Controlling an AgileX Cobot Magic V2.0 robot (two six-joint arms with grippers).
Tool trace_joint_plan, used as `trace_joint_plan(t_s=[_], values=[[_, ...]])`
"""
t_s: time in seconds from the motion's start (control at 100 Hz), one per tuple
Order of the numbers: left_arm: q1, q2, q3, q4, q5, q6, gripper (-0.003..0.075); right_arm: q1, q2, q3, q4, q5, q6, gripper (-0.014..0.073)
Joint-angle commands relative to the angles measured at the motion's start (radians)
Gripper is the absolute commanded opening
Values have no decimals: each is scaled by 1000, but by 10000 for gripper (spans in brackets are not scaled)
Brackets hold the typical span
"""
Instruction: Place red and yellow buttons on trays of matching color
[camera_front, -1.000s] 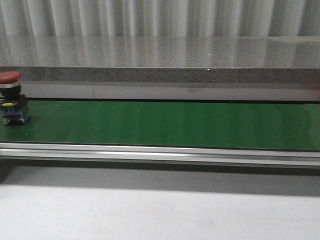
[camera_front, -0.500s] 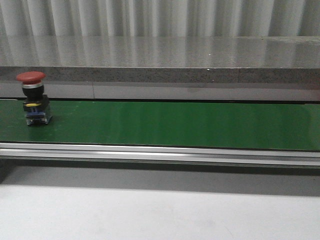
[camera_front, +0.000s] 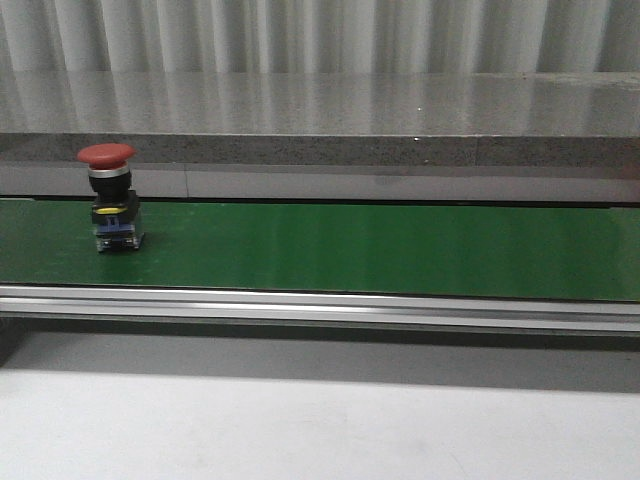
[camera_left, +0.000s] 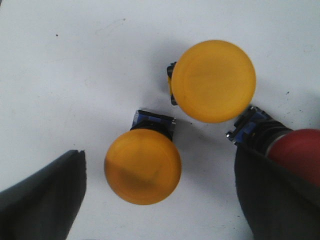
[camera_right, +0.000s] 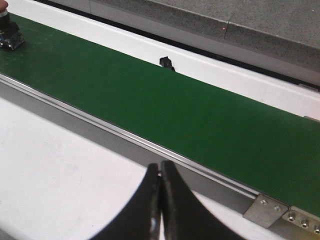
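**A:** Start with the biggest thing, the green belt (camera_front: 380, 250). It runs across your whole front view, with the grey stone ledge (camera_front: 320, 150) behind it and the metal rail (camera_front: 320, 305) along its near edge. What's riding on it?

**B:** One red button (camera_front: 112, 198), upright near the left end of the belt. You also catch it in a corner of the right wrist view (camera_right: 7, 32), well away from the right gripper (camera_right: 161, 200). No tray shows in any view, so you can't yet tell where it has to go.

**A:** And your tools?

**B:** Your right gripper hangs over the white table (camera_right: 60, 170), on the near side of the rail, its two fingers pressed together and holding nothing. Your left gripper (camera_left: 160, 195) has its jaws spread wide, empty, looking down on two yellow buttons (camera_left: 143, 165) (camera_left: 213, 81) standing on a white surface. Beside them, another red button (camera_left: 295, 155) is partly hidden behind one finger.

**A:** So how do you take the button on the belt well?

**B:** My judgement: spread the right fingers before you reach. Come down from above, and close on the dark body under the cap, not on the rounded cap, which would likely slip. If the belt is moving, aim a little ahead.
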Motion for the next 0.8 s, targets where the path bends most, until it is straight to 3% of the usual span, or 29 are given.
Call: trace_joint_plan(t_s=[0.0,0.24,0.57,0.67,0.79], values=[[3,-38,-28,4,-26,-10,585,-2,9,-22,6,-67,-9,-66],[3,-23,-28,8,-35,-10,566,-2,9,-22,6,-67,-9,-66],[5,-23,-28,29,-25,-10,178,-2,9,-22,6,-67,-9,-66],[5,-28,-28,31,-15,-10,123,-2,9,-22,6,-67,-9,-66],[5,-61,-28,31,-15,-10,114,-2,9,-22,6,-67,-9,-66]])
